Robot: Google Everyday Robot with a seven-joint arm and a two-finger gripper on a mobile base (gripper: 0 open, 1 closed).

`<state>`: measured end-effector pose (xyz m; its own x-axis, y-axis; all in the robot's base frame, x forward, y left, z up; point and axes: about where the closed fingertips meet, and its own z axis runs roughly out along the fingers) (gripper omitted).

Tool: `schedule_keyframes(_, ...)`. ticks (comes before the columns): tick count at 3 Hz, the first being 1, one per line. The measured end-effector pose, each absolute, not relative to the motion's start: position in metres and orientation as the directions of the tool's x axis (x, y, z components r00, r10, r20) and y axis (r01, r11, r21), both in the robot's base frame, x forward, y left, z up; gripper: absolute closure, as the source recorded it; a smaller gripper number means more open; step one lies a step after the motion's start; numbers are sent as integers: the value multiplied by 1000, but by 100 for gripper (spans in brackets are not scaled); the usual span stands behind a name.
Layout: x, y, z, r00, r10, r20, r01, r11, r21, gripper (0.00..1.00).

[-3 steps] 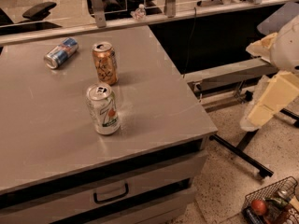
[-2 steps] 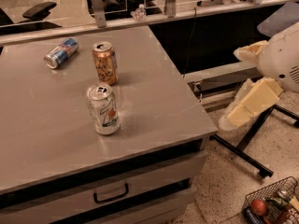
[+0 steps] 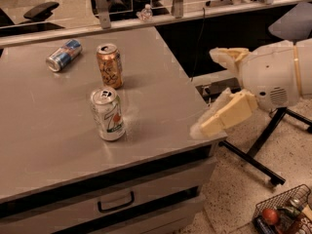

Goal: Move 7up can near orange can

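The 7up can (image 3: 108,113), white with green lettering, stands upright on the grey table (image 3: 161,106) near its front middle. The orange can (image 3: 109,66) stands upright just behind it, a short gap apart. My gripper (image 3: 208,90) is at the table's right edge, to the right of both cans and well apart from them. Its two cream fingers are spread wide, one high and one low over the table's corner. It holds nothing.
A blue-and-silver can (image 3: 63,55) lies on its side at the back left. The table has a drawer with a handle (image 3: 115,202) in front. A black stand leg (image 3: 263,145) and a wire basket (image 3: 285,216) are on the floor at right.
My gripper has moved left from the right edge of the view up to the table's right edge. The cans have not moved.
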<state>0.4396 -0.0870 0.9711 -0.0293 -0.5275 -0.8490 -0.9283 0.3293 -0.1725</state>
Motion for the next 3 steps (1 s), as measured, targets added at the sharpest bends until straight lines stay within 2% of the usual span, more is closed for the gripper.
schedule_keyframes(2, 432, -61, 971, -14, -458, -889, -929, 335, -158, 0)
schedule_keyframes(3, 434, -23, 954, -7, -396, -918, -945, 304, -123, 0)
